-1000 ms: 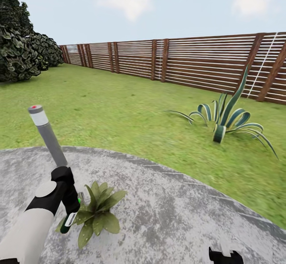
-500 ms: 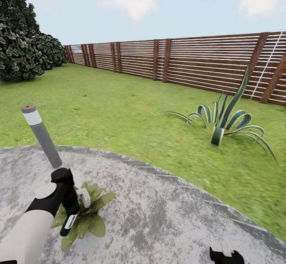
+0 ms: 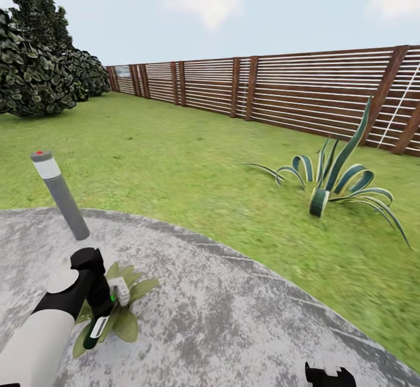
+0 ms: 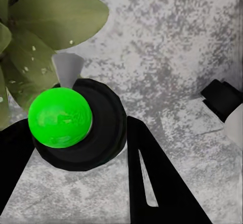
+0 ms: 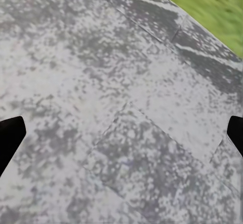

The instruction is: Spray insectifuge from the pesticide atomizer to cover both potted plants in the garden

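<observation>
My left gripper [image 3: 104, 312] is shut on the pesticide atomizer [image 3: 118, 291], a small bottle with a whitish nozzle and a green spot. Held from both sides by dark fingers [image 4: 152, 178], the atomizer [image 4: 76, 125] shows a bright green round top, a dark body and a grey nozzle. Right under it lies one potted plant [image 3: 127, 324], a low rosette of broad speckled leaves [image 4: 55, 16] on the stone patio [image 3: 233, 317]; its pot is hidden. The second potted plant is out of view. My right gripper [image 3: 326, 374] hangs low over the patio, its fingers spread wide apart [image 5: 121, 133].
A grey bollard lamp [image 3: 60, 200] with a red dot stands at the patio's edge behind the plant. A big striped agave [image 3: 329, 186] grows on the lawn to the right. The brown slat fence [image 3: 280, 90] runs along the back, with dark trees [image 3: 35, 66] at far left.
The whole view has swung, so lamp and plant have slid left in the picture. The plant now lies under my left gripper instead of to its right. The atomizer stays held.
</observation>
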